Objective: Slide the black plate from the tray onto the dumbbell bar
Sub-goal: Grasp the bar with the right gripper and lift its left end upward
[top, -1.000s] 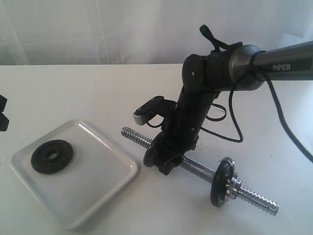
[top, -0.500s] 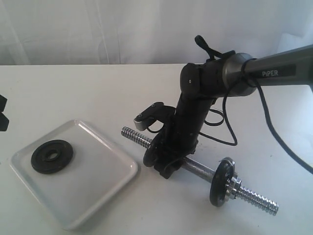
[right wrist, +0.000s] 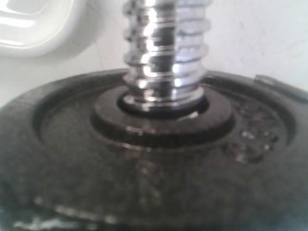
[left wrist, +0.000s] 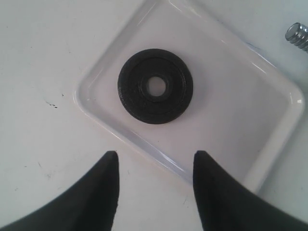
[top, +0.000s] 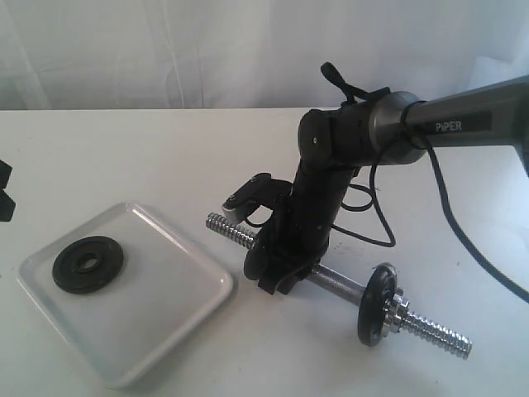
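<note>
One black plate [top: 103,266] [left wrist: 139,86] lies flat in the white tray [top: 165,322] [left wrist: 231,96]. My left gripper [left wrist: 154,156] hangs open above the tray's rim, nothing between its fingers. The chrome dumbbell bar [top: 335,284] lies on the table right of the tray. A second black disc [top: 250,263] [right wrist: 154,183] sits on the bar's left threaded end [right wrist: 166,53], and my right gripper [top: 277,277] is shut on it; its fingers are hidden in the right wrist view. A third disc [top: 374,304] stands at the right end against a chrome collar nut [top: 399,310].
A corner of the tray [right wrist: 33,24] shows beyond the bar's tip in the right wrist view. The bar's left tip [left wrist: 298,36] shows in the left wrist view. A black cable [top: 388,223] loops from the right arm down to the white table behind the bar.
The right arm has lowered a little while staying on the disc at the bar. The bar's right end has moved slightly. The tray, its plate and the left gripper are unchanged.
</note>
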Motion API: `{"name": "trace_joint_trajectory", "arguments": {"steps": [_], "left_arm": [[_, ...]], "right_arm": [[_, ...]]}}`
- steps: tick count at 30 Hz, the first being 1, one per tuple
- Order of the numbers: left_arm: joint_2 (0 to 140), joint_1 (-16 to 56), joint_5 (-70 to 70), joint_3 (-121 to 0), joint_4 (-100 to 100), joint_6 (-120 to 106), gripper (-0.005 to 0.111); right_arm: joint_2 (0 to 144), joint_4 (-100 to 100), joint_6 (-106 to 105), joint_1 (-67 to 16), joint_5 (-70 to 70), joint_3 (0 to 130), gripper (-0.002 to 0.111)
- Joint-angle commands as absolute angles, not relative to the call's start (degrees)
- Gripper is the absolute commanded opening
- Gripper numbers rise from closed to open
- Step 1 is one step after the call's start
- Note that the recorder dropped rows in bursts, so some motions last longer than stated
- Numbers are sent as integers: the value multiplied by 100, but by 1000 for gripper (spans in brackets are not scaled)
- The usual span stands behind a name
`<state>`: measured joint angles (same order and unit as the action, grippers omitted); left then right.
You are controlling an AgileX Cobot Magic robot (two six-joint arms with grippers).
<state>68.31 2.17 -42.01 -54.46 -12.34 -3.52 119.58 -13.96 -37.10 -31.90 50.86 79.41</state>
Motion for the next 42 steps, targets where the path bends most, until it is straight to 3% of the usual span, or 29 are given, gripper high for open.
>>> {"name": "trace_joint_trajectory", "arguments": {"steps": [1,3,29,42], "left_arm": [[6807,260,-4281,-5479,-1298,-348,52],[6807,260,-4281,-5479,-1298,-348,52],[6807,260,-4281,-5479,-1287,-348,52],[6807,260,-4281,-5479,-1287,-348,52]], "right_arm": [[12112,-1062,-3775,-3206,5518,7859,7],[12098,-943,-3765,-3206,5631,7859,0],[11762,-1585,-6525,-3206,4583,7859,0],[11672,-1924,-6694,-3196,4432,7859,0]]}}
